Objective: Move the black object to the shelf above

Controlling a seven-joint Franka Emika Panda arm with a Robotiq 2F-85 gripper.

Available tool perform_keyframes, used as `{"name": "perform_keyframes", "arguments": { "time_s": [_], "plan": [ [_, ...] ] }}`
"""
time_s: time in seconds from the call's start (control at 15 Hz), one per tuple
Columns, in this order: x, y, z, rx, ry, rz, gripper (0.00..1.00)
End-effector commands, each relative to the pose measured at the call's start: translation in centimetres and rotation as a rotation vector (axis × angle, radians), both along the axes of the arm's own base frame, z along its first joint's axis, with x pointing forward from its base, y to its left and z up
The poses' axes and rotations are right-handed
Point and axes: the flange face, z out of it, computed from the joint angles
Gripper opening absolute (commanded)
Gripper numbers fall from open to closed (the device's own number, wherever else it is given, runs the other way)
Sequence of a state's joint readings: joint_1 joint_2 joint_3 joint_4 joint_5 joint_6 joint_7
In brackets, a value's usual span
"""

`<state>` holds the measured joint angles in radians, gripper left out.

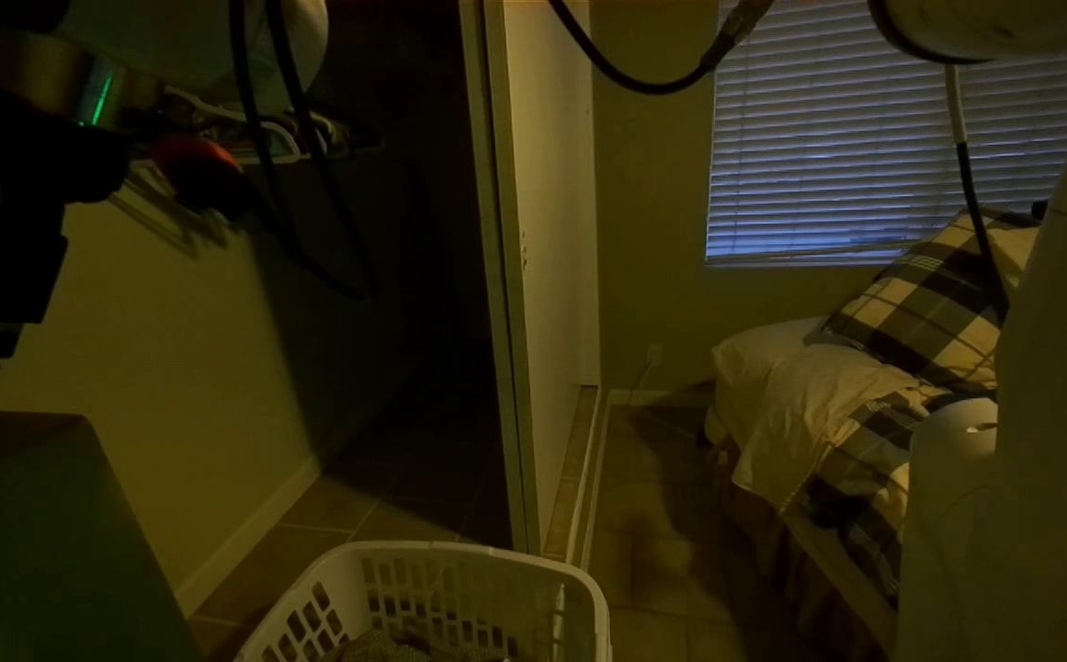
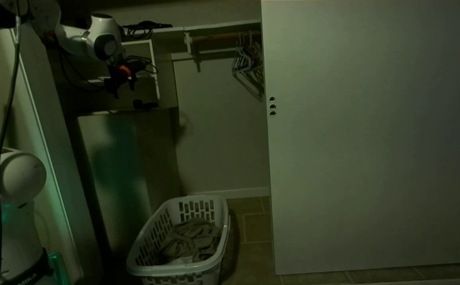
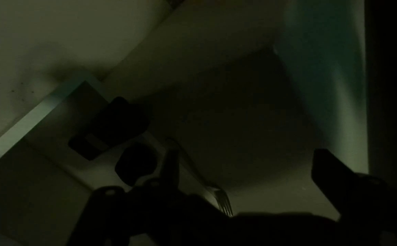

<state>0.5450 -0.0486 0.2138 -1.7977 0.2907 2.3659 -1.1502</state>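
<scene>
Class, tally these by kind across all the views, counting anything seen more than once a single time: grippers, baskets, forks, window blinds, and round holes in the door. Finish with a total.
Gripper: 1
Basket: 1
Fork: 1
Window blind: 1
Door holes: 3
Total: 7

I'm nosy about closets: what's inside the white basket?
In the white basket, a crumpled brownish cloth shows, with a paler piece near the front. Anything beneath them is covered.
</scene>
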Motion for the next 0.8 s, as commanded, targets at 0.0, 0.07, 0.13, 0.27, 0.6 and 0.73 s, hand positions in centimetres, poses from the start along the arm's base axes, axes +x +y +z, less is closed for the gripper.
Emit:
{"name": "perform_keyframes", "arguments": {
  "time_s": [0.0,0.07,0.13,0.27,0.6,0.73],
  "plan": [
    [0.1,0.0,0.2,0.001,-0.001,0.000,1.00],
    [0.3,0.5,-0.2,0.003,-0.003,0.002,1.00],
    [0.6,1.4,-0.5,0.018,0.023,-0.003,1.00],
    [0.8,2.9,-1.3,0.047,0.054,-0.001,1.00],
    [2.5,6.2,-2.3,0.139,0.108,-0.075,1.00],
    [3.5,7.1,-2.2,0.188,0.142,-0.129,1.00]
  ]
}}
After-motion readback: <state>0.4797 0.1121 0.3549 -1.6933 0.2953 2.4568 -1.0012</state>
